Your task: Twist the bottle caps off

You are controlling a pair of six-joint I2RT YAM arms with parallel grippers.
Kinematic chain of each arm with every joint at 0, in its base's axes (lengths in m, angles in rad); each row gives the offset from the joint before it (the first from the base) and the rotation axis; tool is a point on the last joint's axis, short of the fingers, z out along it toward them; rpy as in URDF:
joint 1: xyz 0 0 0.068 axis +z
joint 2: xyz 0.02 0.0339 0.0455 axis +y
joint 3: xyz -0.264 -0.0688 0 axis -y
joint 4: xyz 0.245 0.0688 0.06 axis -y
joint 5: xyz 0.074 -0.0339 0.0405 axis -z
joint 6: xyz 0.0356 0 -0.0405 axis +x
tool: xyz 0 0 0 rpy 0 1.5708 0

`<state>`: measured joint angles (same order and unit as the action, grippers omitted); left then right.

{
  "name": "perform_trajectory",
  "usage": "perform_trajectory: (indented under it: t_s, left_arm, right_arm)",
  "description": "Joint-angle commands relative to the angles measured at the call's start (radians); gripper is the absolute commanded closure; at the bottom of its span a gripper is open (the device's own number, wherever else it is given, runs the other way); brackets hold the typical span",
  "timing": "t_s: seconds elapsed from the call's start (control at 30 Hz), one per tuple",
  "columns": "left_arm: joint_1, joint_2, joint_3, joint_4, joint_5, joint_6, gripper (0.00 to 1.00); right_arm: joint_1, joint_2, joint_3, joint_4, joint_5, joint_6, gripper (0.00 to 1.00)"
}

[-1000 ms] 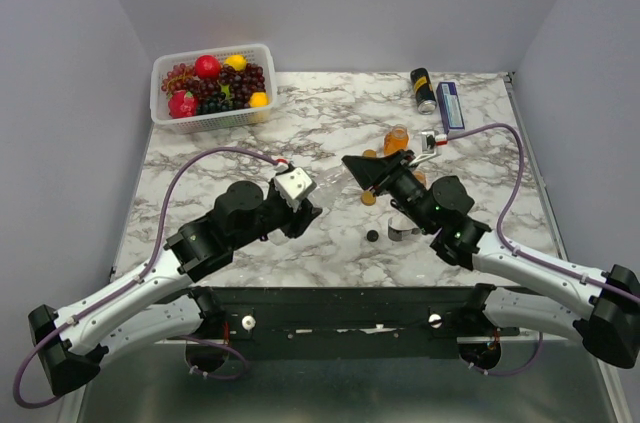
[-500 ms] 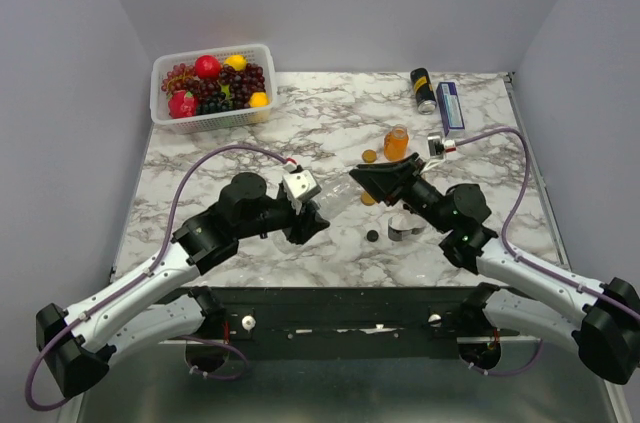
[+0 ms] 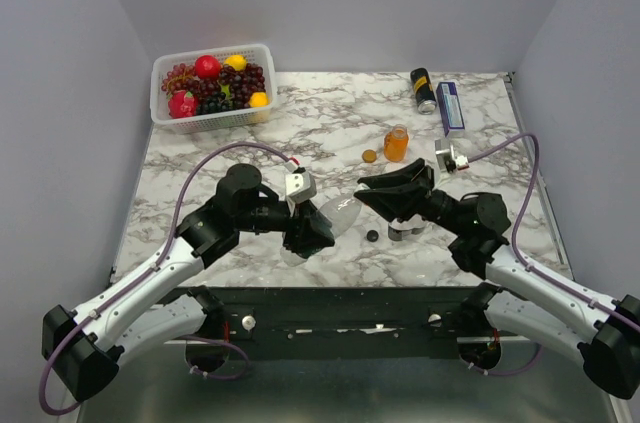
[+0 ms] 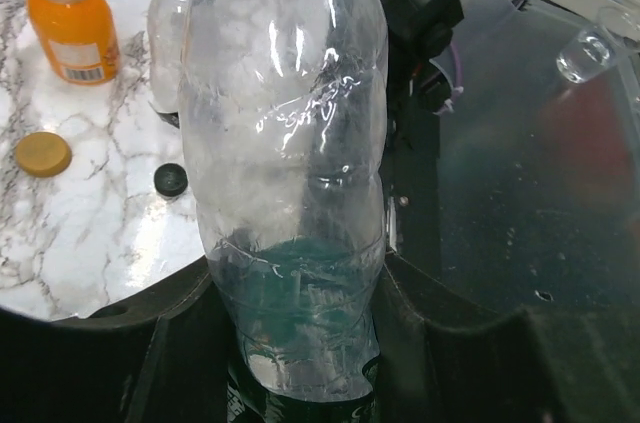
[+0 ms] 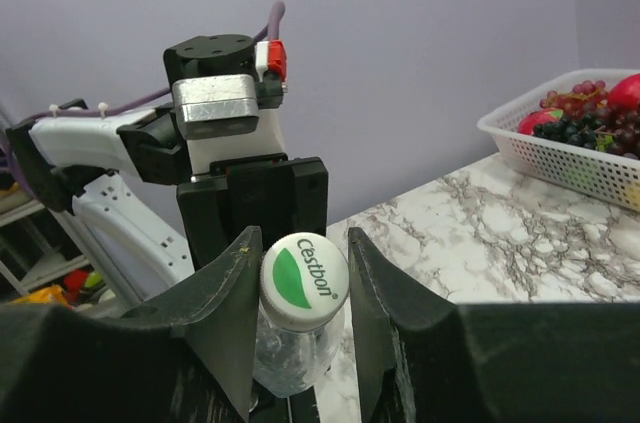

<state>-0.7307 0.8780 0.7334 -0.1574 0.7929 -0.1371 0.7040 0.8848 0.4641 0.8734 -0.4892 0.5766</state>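
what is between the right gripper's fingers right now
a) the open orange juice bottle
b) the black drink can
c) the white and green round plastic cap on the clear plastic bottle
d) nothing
C: the right wrist view shows the right gripper closed on the white and green round plastic cap of the clear plastic bottle.

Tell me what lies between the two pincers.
A clear plastic bottle: its base in the left pincer, its white-and-green round cap in the right pincer, per top view.
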Motion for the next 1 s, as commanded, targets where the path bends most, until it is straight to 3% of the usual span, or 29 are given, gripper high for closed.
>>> perform_trajectory:
  t_s: [0.0,0.1,0.3,0.33,0.4,0.43,0.63,0.8,0.97]
  left_arm:
    - [-0.006,0.012,0.004,0.133,0.172,-0.029,0.63]
    - [-0.006,0.024,0.009,0.116,0.154,-0.029,0.64]
    - [-0.007,0.035,0.035,0.007,-0.104,0.042,0.64]
    - [-0.010,0.030,0.037,-0.007,-0.128,0.045,0.65]
    - [-0.018,0.026,0.035,-0.013,-0.208,0.056,0.64]
    - [-0.035,0.021,0.037,-0.025,-0.240,0.062,0.64]
    - [-0.095,0.009,0.034,-0.056,-0.468,0.085,0.64]
    - [-0.102,0.016,0.031,-0.051,-0.524,0.070,0.65]
    - [-0.130,0.033,0.031,-0.065,-0.638,0.070,0.65]
  right_arm:
    - [0.005,0.002,-0.053,-0.068,-0.140,-0.069,0.97]
    - [-0.003,-0.026,-0.062,-0.100,-0.095,-0.067,0.93]
    - [-0.008,-0.118,-0.041,-0.256,0.079,-0.037,0.76]
    - [-0.008,-0.130,-0.030,-0.304,0.104,-0.031,0.65]
    - [-0.008,-0.165,-0.025,-0.342,0.168,-0.014,0.59]
    - [-0.008,-0.176,-0.021,-0.385,0.185,-0.009,0.50]
    - [-0.008,-0.218,0.015,-0.510,0.296,0.015,0.26]
    - [-0.008,-0.208,-0.018,-0.427,0.356,0.112,0.23]
    - [-0.001,-0.092,0.036,-0.398,0.389,0.173,0.23]
